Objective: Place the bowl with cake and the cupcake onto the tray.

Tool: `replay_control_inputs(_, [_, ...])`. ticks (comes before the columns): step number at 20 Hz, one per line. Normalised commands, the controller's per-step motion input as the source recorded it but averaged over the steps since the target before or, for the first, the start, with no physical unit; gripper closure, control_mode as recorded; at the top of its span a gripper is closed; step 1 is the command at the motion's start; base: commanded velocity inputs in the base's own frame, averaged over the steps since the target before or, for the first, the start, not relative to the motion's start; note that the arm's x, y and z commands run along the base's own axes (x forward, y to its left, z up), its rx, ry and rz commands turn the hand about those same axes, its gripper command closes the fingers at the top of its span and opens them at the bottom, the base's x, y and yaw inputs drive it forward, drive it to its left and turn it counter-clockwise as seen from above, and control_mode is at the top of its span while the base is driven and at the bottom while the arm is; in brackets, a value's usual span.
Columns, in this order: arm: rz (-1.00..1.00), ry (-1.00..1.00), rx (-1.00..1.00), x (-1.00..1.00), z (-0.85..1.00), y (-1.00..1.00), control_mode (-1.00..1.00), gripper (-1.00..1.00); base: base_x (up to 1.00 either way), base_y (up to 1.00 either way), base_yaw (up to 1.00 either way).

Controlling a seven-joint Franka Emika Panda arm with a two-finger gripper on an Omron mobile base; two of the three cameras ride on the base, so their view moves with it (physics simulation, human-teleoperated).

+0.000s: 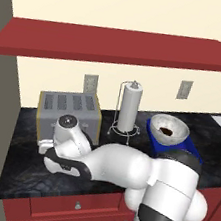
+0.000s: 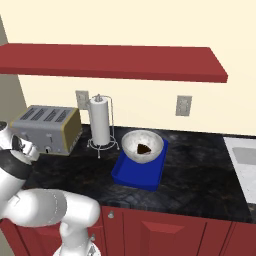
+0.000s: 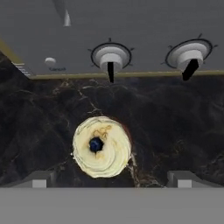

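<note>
The cupcake [image 3: 101, 146], seen from above with its swirled tan frosting and a dark spot in the middle, stands on the black counter in front of the toaster's knobs. My gripper [image 3: 111, 181] hovers over it, open, with its fingertips [image 3: 39, 179] wide apart on either side and nothing between them. The light grey bowl with cake [image 1: 169, 128] [image 2: 142, 145] sits on the blue tray [image 1: 193, 150] [image 2: 137, 176] to the right, the brown wedge inside it.
A silver toaster [image 1: 69, 111] [image 2: 47, 127] stands just behind the cupcake. A paper towel holder [image 1: 129, 108] [image 2: 100, 122] is between the toaster and the tray. A sink [image 2: 245, 160] lies at the far right. A red shelf [image 1: 117, 45] hangs overhead.
</note>
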Motion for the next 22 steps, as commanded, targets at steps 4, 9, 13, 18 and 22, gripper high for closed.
replay_control_inputs(4, [-0.02,0.00,0.00,0.24,-0.17,0.18,-1.00,-1.00,0.00,0.00,0.00])
replay_control_inputs(9, [-0.04,0.01,0.00,0.02,-0.19,0.04,-1.00,-1.00,0.00,0.00,0.00])
replay_control_inputs(13, [0.00,0.00,0.03,0.00,-0.24,0.00,-1.00,-1.00,0.00,0.00,0.00])
replay_control_inputs(18, [0.00,0.00,0.04,0.00,-0.24,0.00,-1.00,1.00,0.00,0.00,0.00])
replay_control_inputs(22, [0.00,0.00,0.01,0.00,-0.04,0.00,-1.00,1.00,0.00,0.00,0.00])
